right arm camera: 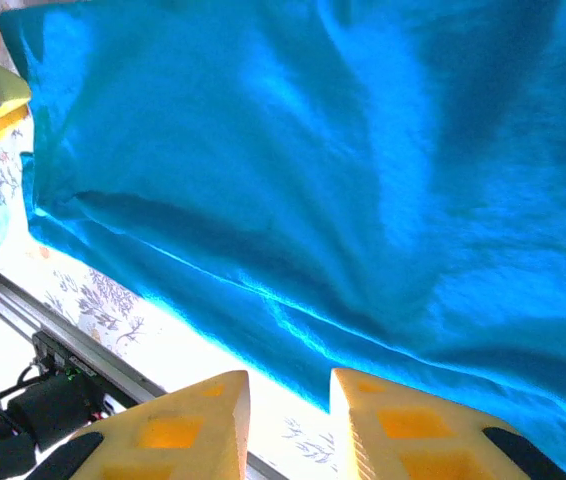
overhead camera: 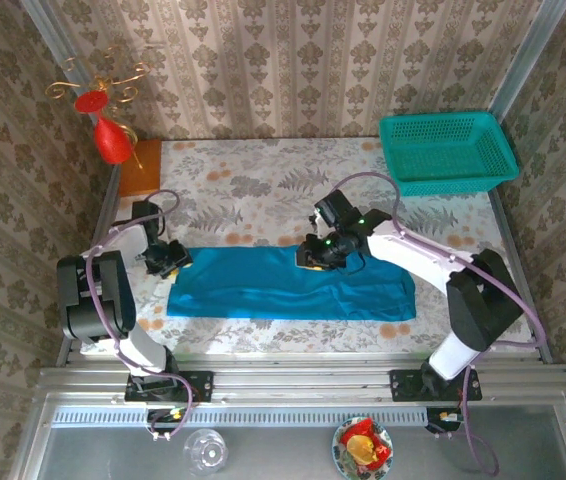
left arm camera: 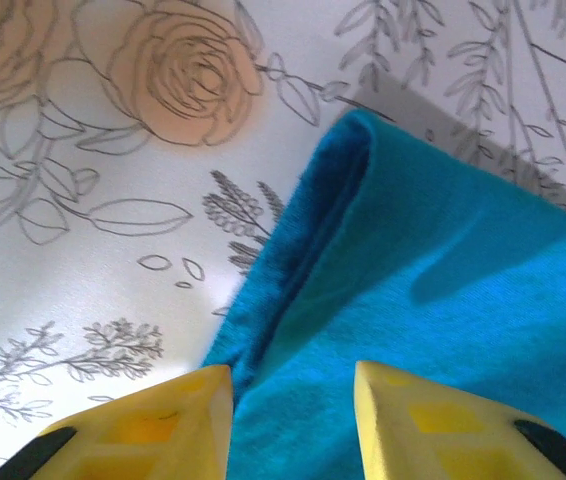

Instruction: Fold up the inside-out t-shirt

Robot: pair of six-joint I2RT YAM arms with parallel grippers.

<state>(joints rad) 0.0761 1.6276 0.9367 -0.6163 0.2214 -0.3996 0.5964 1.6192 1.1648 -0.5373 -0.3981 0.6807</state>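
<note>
- A clear round glass [overhead camera: 206, 450] and a small plate of red and yellow bits [overhead camera: 363, 445] are seen nearest, in front of the metal rail [overhead camera: 293, 378].
- The bright blue soft cloth t-shirt [overhead camera: 283, 285] is laid flat as a long strip across the middle of the flowered table [overhead camera: 263, 185].
- The left gripper [overhead camera: 168, 258] is held at the strip's left end. Its yellow fingers [left arm camera: 163, 420] are partly open, and nothing is pinched.
- The right gripper [overhead camera: 315, 258] is held over the strip's far edge, near the middle. Its yellow fingers [right arm camera: 403, 430] are kept apart.
- A teal plastic mesh basket [overhead camera: 433, 118] is set in the far right corner, well apart from the shirt.
- A shiny red ornament [overhead camera: 113, 140] is seen far left.
</note>
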